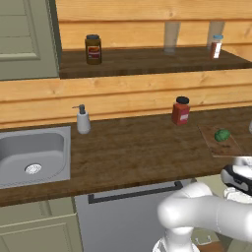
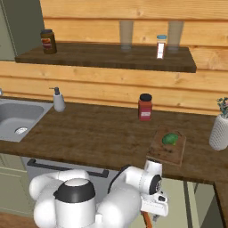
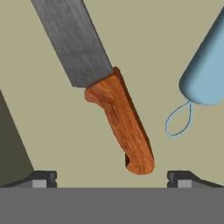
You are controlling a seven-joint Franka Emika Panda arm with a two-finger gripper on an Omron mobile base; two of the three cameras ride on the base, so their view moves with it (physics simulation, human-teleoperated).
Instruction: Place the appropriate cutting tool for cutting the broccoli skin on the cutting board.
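I have the gripper (image 3: 112,177) low, below the worktop (image 2: 98,133) edge, with the jaws spread wide and holding nothing. In the hand view the cutting tool (image 3: 109,98) lies on a pale flat surface, its orange-red handle pointing toward my fingertips (image 3: 41,177) and the wide grey blade running away from them. I think the main risk is closing on the blade end, or pushing the handle sideways, because it lies tilted between the jaws. A light blue object with a cord loop (image 3: 203,74) lies near; the jaws could catch it. The cutting board (image 2: 167,149) carries the broccoli (image 2: 170,139) near its far end, so the near part is free room for placing.
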